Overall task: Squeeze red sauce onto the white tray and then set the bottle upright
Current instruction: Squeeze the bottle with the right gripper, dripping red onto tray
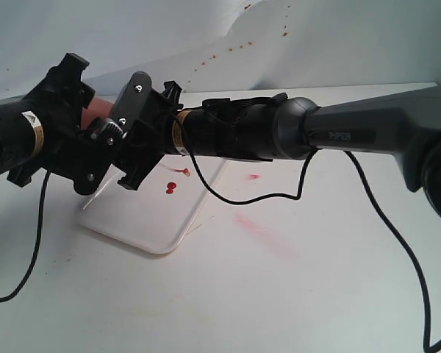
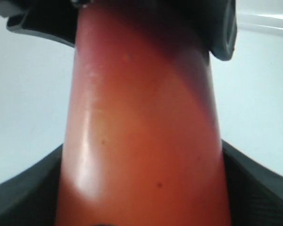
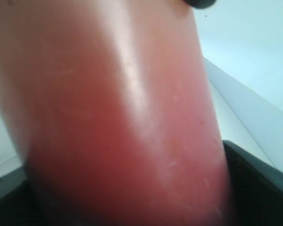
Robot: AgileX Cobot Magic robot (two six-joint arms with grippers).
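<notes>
1. Nearest to me is the bare white table (image 1: pixel 242 309). A black cable (image 1: pixel 37 243) hangs off the left arm on one side, and another cable (image 1: pixel 397 243) trails down from the right arm on the other.
2. A little further in, a faint pink smear (image 1: pixel 261 229) lies on the table just right of the white tray (image 1: pixel 143 220), clear of its rim.
3. The tray lies flat. Its near rounded corner is in plain sight, but its far end is covered by the two arms.
4. The red sauce (image 1: pixel 170 189) sits on the tray as small glossy deep-red blobs, close under the wrists.
5. Both black arms meet over the tray's far end and block most of my view there. The right arm's thin cable (image 1: pixel 242 198) loops low across the tray's right edge.
6. The bottle (image 1: pixel 97 109) is held in the air between the arms. In the exterior view it shows only as a pinkish-red patch, and I cannot tell which way the nozzle points.
7. The left gripper (image 2: pixel 141 197) is clamped on the bottle, with its black jaws against both sides of the smooth, translucent orange-red wall.
8. The right gripper (image 3: pixel 132 197) also grasps the bottle. The blurred red body fills the space between its jaws.
9. Furthest away, the pale backdrop (image 1: pixel 132 29) carries a line of tiny brownish-red specks (image 1: pixel 231 50).
</notes>
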